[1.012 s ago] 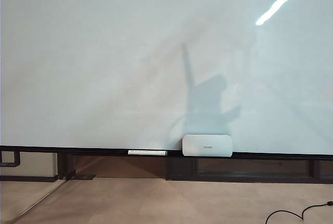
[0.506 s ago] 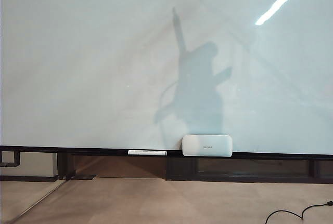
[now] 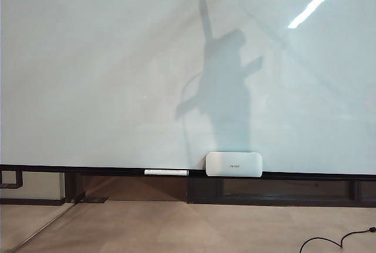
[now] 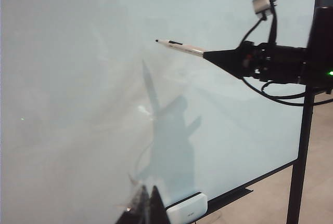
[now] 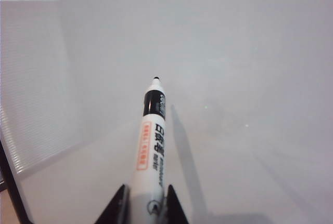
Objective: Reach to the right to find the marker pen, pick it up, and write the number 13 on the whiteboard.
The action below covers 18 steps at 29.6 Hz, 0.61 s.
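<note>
The right pincer (image 5: 144, 203) is squeezing the pen (image 5: 151, 146), and the pen's black tip is pointing at the board (image 5: 234, 52) without touching it. The left pincer (image 4: 147, 203) is held up in front of the board; it is shut. Farther off, a shadow (image 3: 220, 77) is falling on the blank board above the box and a thin white stick (image 3: 166, 172).
</note>
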### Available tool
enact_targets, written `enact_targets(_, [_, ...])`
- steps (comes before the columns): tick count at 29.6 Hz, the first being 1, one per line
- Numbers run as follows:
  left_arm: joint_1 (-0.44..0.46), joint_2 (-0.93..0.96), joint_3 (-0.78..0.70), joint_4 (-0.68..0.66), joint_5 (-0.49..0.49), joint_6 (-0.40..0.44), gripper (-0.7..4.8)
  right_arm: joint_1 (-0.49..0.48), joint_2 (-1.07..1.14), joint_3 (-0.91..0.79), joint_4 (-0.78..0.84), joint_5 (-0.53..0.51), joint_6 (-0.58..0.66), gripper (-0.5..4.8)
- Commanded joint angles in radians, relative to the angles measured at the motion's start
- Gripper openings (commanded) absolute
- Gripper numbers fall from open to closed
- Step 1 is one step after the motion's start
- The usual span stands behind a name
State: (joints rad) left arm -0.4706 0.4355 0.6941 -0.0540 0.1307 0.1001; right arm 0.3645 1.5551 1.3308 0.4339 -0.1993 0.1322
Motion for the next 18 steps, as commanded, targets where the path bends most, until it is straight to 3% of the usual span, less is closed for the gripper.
enact_targets(1, [0.0, -0.001, 0.004, 0.003, 0.005, 0.004, -0.06, 0.025, 0.015, 0.042, 0.011, 0.03, -0.013, -0.01])
enact_targets(10, [0.0, -0.001, 0.004, 0.002, 0.005, 0.004, -0.06, 0.102, 0.039, 0.073, 0.008, 0.207, -0.116, -0.02])
enact_targets(18, [0.0, -0.001, 0.004, 0.009, 0.044, 0.011, -0.06, 0.106, 0.053, 0.074, 0.012, 0.265, -0.118, -0.02])
